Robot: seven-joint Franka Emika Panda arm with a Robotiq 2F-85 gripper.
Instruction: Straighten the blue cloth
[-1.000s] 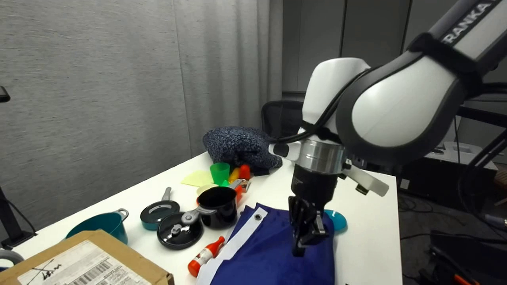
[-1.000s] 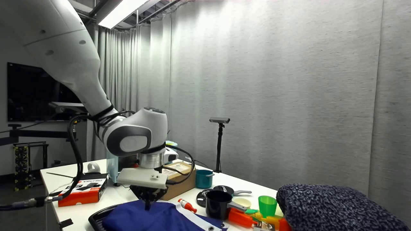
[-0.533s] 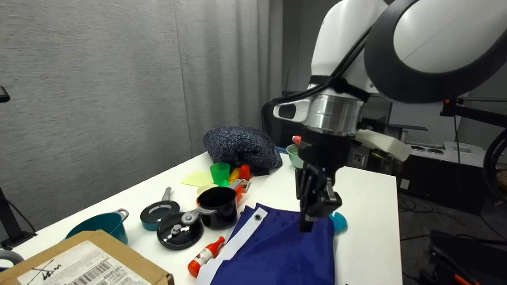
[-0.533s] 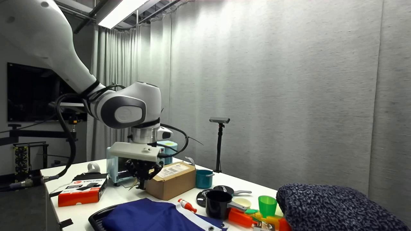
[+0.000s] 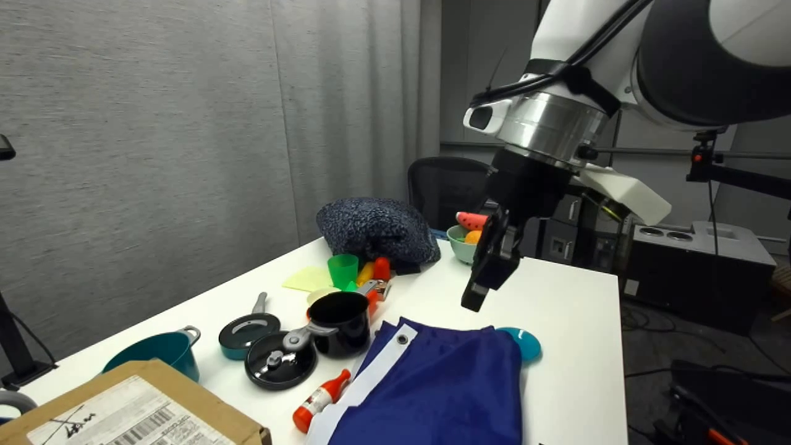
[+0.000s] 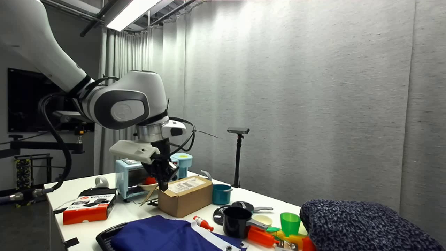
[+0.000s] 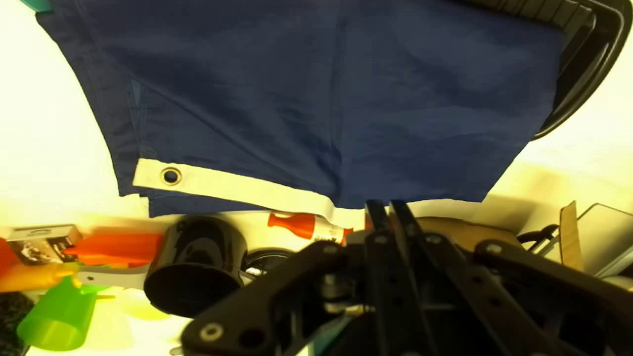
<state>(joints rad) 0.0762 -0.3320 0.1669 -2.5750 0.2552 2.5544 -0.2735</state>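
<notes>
One black pot [image 5: 349, 339] and a red bottle [image 5: 321, 400] crowd the blue cloth [image 5: 442, 389], the hand [image 7: 388, 210] pressed nearly together.

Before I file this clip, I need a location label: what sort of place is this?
Probably a robotics lab or test space: a Franka robot arm hangs over a white table, a bar-shaped camera tops a black stand, and grey curtains hang behind.

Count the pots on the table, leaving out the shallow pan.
2: the teal pot beside the brown box, and the black pot beside the blue cloth. Others may be hidden behind the brown box.
</notes>
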